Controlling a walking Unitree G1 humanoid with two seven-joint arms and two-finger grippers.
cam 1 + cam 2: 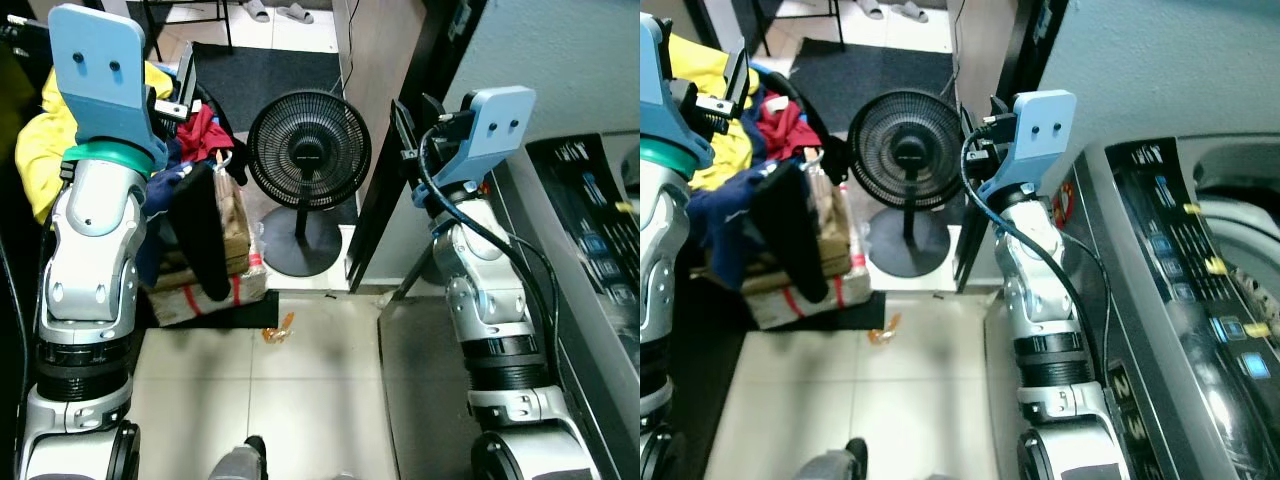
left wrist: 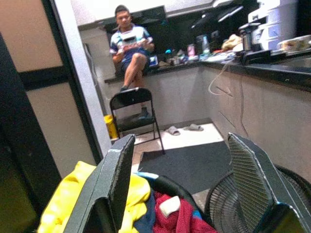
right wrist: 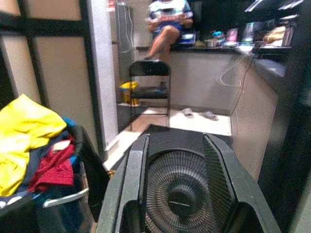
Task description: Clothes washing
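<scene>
The left gripper [image 2: 194,194] and right gripper [image 3: 175,194] are both raised with fingers apart, holding nothing. Ahead, left of the standing fan [image 1: 309,150], a laundry basket [image 1: 215,105] holds heaped clothes [image 1: 40,140], yellow, red and blue, with a dark garment [image 1: 203,235] hanging lengthwise down its front. The washing machine [image 1: 1200,300] stands at the robot's right.

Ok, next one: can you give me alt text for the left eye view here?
Both silver arms are raised, the left pincer open above a pile of clothes (yellow, red and dark garments heaped on boxes), the right pincer open beside a black standing fan on the tiled floor. A washing machine panel runs along the robot's right.
</scene>
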